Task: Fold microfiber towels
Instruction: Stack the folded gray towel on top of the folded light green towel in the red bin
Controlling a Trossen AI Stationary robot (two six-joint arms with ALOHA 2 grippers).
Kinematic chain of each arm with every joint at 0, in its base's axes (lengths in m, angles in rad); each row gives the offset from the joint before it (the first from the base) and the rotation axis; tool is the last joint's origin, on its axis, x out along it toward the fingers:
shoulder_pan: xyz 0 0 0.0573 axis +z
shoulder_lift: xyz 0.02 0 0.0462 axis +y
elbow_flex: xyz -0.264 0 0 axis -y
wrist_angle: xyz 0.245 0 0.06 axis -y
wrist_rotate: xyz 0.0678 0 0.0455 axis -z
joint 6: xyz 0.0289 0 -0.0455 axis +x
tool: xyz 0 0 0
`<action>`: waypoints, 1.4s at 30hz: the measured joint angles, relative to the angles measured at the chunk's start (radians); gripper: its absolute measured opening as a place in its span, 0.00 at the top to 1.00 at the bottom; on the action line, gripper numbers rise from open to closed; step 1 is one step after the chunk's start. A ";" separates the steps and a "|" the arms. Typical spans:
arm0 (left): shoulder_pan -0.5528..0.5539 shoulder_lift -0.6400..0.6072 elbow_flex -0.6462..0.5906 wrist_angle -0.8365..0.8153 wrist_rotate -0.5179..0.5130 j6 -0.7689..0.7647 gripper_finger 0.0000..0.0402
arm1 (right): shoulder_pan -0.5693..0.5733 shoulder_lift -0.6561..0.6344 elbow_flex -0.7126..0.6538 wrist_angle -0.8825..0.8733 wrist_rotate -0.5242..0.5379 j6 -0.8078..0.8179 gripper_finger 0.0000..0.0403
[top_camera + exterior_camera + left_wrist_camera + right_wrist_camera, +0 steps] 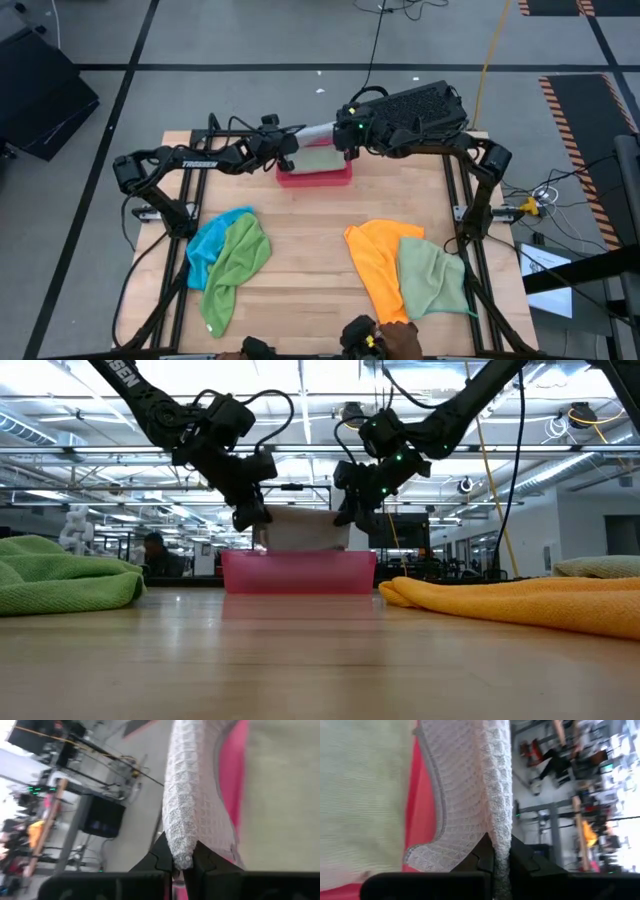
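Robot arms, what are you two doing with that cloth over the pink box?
Both arms are holding one light grey towel just above the pink tray at the far side of the table. The left gripper pinches one end and the right gripper pinches the other. Another pale cloth already lies in the tray. Blue, green, orange and pale green towels wait nearer the front.

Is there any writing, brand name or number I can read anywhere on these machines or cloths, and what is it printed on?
"TROSSEN": white letters on the left arm, seen from above; small, so only just legible.
Low view: white letters on the same arm at the top edge, cut off; only something like "SEN" shows.
Towels, pink tray and table: no writing visible.
Background room signs: too blurred to read.
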 joint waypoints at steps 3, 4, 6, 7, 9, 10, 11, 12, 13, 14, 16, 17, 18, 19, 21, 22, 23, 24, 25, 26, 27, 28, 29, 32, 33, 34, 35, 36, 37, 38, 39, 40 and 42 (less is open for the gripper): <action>0.000 0.000 0.001 -0.003 -0.006 0.017 0.97 | 0.004 0.000 -0.033 0.024 0.000 -0.036 0.97; 0.000 0.000 0.000 -0.011 0.001 0.018 0.97 | 0.009 0.000 -0.042 0.023 -0.001 -0.043 0.97; 0.000 0.000 0.000 -0.025 0.030 0.020 0.97 | 0.019 -0.001 -0.062 0.027 -0.003 -0.075 0.97; 0.001 0.000 0.000 -0.034 0.052 0.020 0.97 | 0.022 -0.002 -0.076 0.036 -0.002 -0.096 0.97; 0.000 0.005 0.000 -0.059 0.090 0.020 0.96 | 0.028 -0.001 -0.098 0.053 -0.002 -0.116 0.97; -0.003 0.006 0.000 -0.077 0.102 0.021 0.95 | 0.031 -0.001 -0.105 0.057 -0.003 -0.115 0.97; -0.007 0.007 -0.001 -0.096 0.108 0.021 0.95 | 0.034 -0.001 -0.107 0.058 -0.004 -0.114 0.97; -0.011 0.007 -0.001 -0.108 0.114 0.021 0.96 | 0.037 -0.001 -0.109 0.057 -0.005 -0.115 0.97; -0.014 0.007 -0.001 -0.120 0.121 0.021 0.96 | 0.038 -0.001 -0.109 0.048 -0.011 -0.115 0.97; -0.019 0.007 0.000 -0.136 0.129 0.021 0.97 | 0.038 -0.001 -0.109 0.038 -0.027 -0.115 0.97; -0.025 0.006 0.000 -0.174 0.159 0.021 0.97 | 0.038 -0.001 -0.110 0.020 -0.066 -0.105 0.97; -0.027 0.007 -0.001 -0.189 0.171 0.021 0.96 | 0.038 -0.001 -0.110 0.017 -0.079 -0.093 0.97; -0.030 0.006 -0.001 -0.199 0.176 0.021 0.96 | 0.038 -0.001 -0.111 0.018 -0.082 -0.086 0.97; -0.032 0.007 -0.001 -0.206 0.176 0.022 0.95 | 0.040 -0.001 -0.111 0.018 -0.083 -0.080 0.97; -0.035 0.007 0.000 -0.224 0.179 0.025 0.93 | 0.045 -0.001 -0.111 0.009 -0.091 -0.071 0.97; -0.037 0.007 0.000 -0.230 0.180 0.025 0.93 | 0.047 -0.001 -0.111 -0.006 -0.111 -0.065 0.97; -0.039 0.007 -0.001 -0.236 0.182 0.025 0.93 | 0.047 -0.001 -0.111 -0.024 -0.136 -0.055 0.97; -0.040 0.007 -0.001 -0.240 0.183 0.025 0.93 | 0.047 -0.001 -0.111 -0.038 -0.156 -0.042 0.96; -0.041 0.006 -0.001 -0.242 0.185 0.028 0.93 | 0.047 -0.001 -0.111 -0.048 -0.166 -0.030 0.96; -0.042 0.007 -0.001 -0.246 0.191 0.033 0.94 | 0.046 -0.001 -0.111 -0.057 -0.174 -0.019 0.95; -0.042 0.007 -0.001 -0.255 0.201 0.033 0.94 | 0.047 -0.001 -0.111 -0.066 -0.185 -0.009 0.94; -0.042 0.007 -0.001 -0.265 0.216 0.032 0.95 | 0.047 -0.001 -0.111 -0.076 -0.189 0.002 0.92; -0.042 0.007 -0.001 -0.277 0.235 0.031 0.95 | 0.048 -0.001 -0.111 -0.085 -0.190 0.011 0.90; -0.042 0.007 -0.001 -0.300 0.262 -0.016 0.91 | 0.047 -0.001 -0.111 -0.115 -0.212 0.021 0.85; -0.041 0.006 -0.001 -0.303 0.262 -0.040 0.88 | 0.046 -0.001 -0.111 -0.122 -0.225 0.035 0.82; -0.041 0.007 -0.001 -0.307 0.262 -0.063 0.86 | 0.046 -0.001 -0.111 -0.127 -0.243 0.050 0.80; -0.041 0.006 -0.001 -0.312 0.262 -0.078 0.83 | 0.046 -0.001 -0.111 -0.129 -0.263 0.063 0.78; -0.040 0.006 -0.002 -0.318 0.263 -0.092 0.79 | 0.046 -0.001 -0.111 -0.129 -0.278 0.075 0.76; -0.040 0.006 -0.002 -0.322 0.267 -0.108 0.76 | 0.046 -0.001 -0.111 -0.130 -0.288 0.090 0.74; -0.040 0.007 -0.002 -0.322 0.274 -0.131 0.73 | 0.047 -0.001 -0.111 -0.132 -0.290 0.106 0.72; -0.040 0.006 -0.002 -0.322 0.276 -0.155 0.70 | 0.047 -0.001 -0.111 -0.133 -0.291 0.121 0.71; -0.040 0.006 -0.002 -0.321 0.276 -0.178 0.66 | 0.047 -0.001 -0.111 -0.133 -0.293 0.136 0.69; -0.040 0.004 -0.002 -0.328 0.276 -0.208 0.60 | 0.046 -0.010 -0.111 -0.150 -0.314 0.167 0.67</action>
